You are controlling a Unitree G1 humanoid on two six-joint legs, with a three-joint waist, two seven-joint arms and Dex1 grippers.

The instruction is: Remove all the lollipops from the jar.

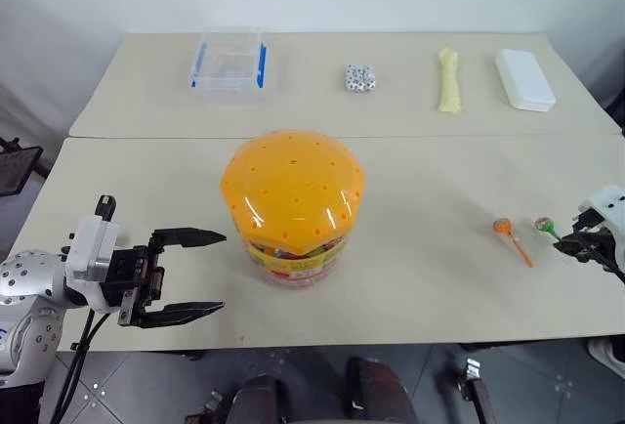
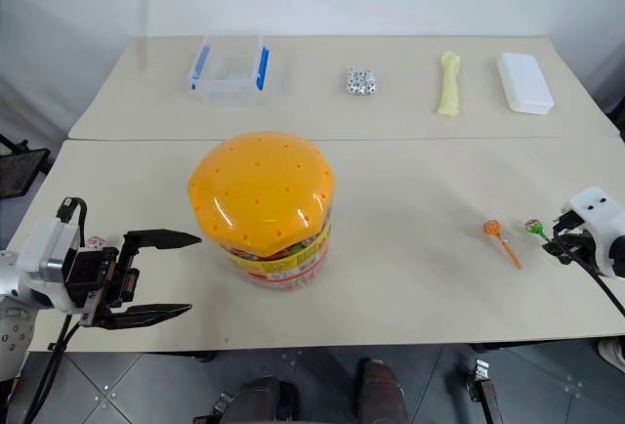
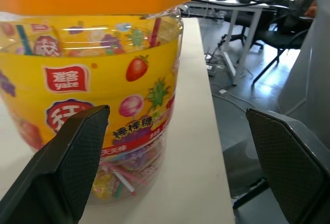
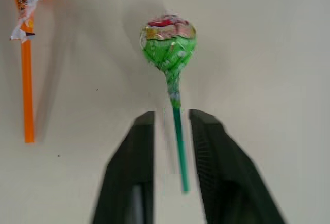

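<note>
The jar, a clear tub with a domed orange lid and a yellow label, stands mid-table; wrapped lollipops show through its wall. My left gripper hangs open just left of the jar, level with its lower half, its fingers pointing at it. Two lollipops lie on the table at the right: an orange one on an orange stick and a green one on a green stick. My right gripper is low over the table, its fingers slightly apart with the green stick lying between them, touching neither.
On the far table sit a clear box with blue clips, a black-and-white dotted cube cluster, a pale yellow object and a white box. The table's near edge runs just below my left gripper.
</note>
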